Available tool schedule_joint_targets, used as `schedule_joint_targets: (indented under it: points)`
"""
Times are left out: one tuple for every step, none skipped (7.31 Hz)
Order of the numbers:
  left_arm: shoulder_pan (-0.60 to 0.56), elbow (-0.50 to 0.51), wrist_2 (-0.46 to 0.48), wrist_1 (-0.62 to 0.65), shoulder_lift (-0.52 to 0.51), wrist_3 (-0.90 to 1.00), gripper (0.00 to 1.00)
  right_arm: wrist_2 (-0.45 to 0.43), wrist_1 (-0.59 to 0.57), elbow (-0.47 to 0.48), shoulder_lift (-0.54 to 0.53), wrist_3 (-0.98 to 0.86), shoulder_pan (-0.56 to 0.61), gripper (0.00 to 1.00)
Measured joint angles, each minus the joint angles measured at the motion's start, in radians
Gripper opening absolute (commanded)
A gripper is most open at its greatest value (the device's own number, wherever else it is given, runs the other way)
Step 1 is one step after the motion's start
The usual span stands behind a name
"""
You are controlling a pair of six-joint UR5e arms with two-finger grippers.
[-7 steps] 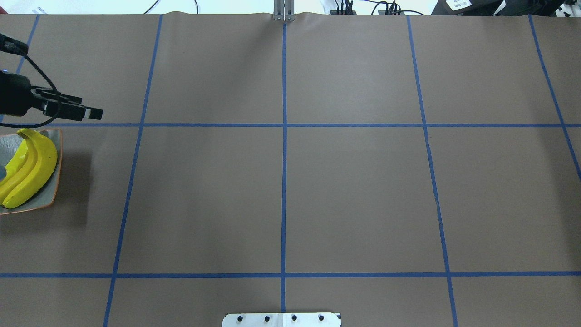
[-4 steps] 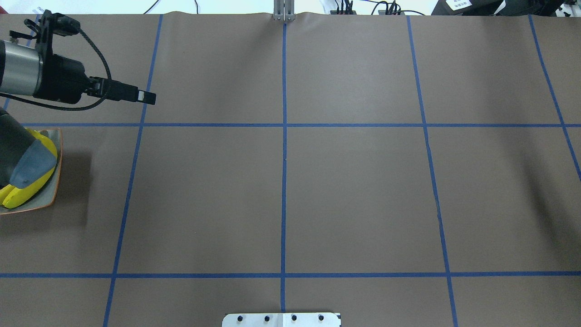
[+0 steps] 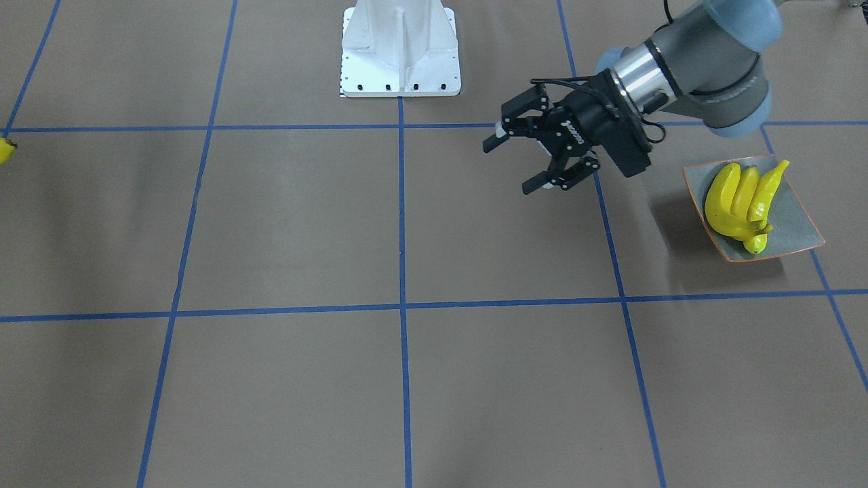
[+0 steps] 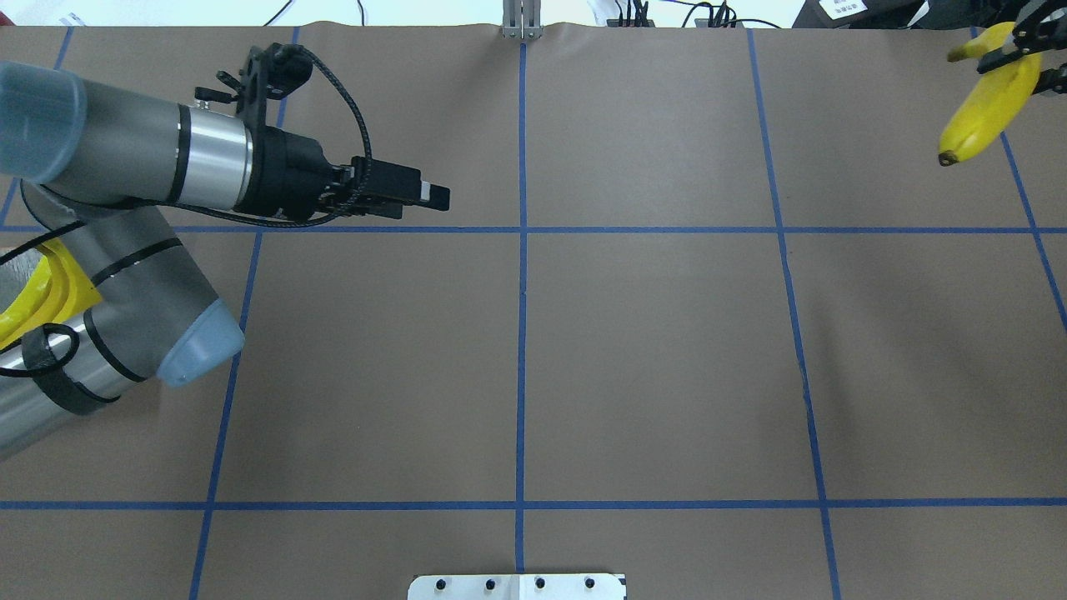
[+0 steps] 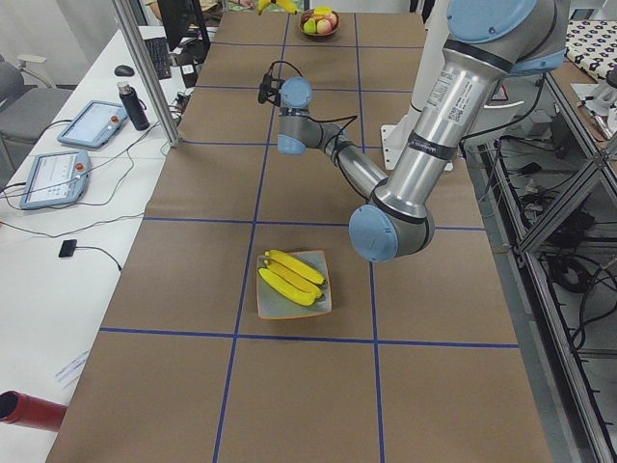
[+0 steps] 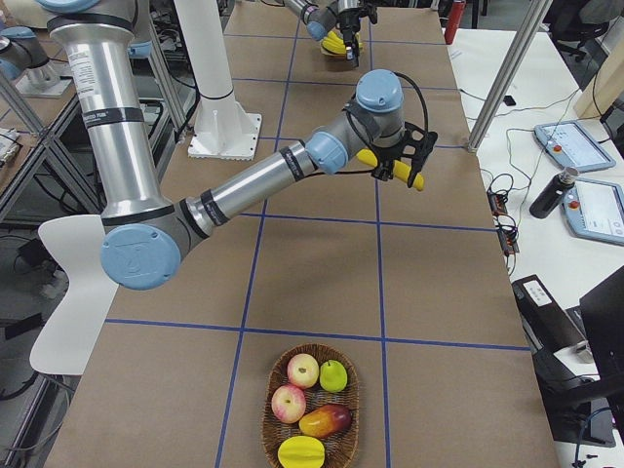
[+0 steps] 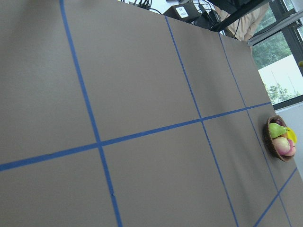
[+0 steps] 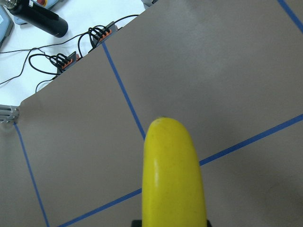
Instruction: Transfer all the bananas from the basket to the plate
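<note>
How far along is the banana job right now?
Done: three bananas lie on the plate. In hand: the right hand holds a fourth banana in the air, far from the plate; the left hand is open and empty above the table. Left: getting that banana to the plate. The basket shows only other fruit, no bananas that I can see.

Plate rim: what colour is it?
Orange-brown, edging the grey-green plate; clearest in the exterior front-facing view.

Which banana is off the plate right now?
The banana gripped in the right hand, held in the air away from the rest; the other bananas lie together on the plate.
</note>
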Motion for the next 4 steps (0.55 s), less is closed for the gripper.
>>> schedule_joint_targets:
  points:
    - [0.040, -0.007, 0.054, 0.000, -0.016, -0.013, 1.00, -0.063, 0.000, 0.009, 0.064, 0.122, -0.077, 0.00]
    - [0.069, -0.022, 0.084, -0.001, -0.025, -0.022, 1.00, -0.133, 0.000, 0.014, 0.126, 0.234, -0.158, 0.00]
    - [0.087, -0.041, 0.095, -0.003, -0.036, -0.035, 1.00, -0.204, 0.000, 0.023, 0.177, 0.328, -0.241, 0.00]
    - [0.099, -0.056, 0.099, -0.005, -0.045, -0.045, 1.00, -0.264, 0.000, 0.039, 0.206, 0.380, -0.316, 0.00]
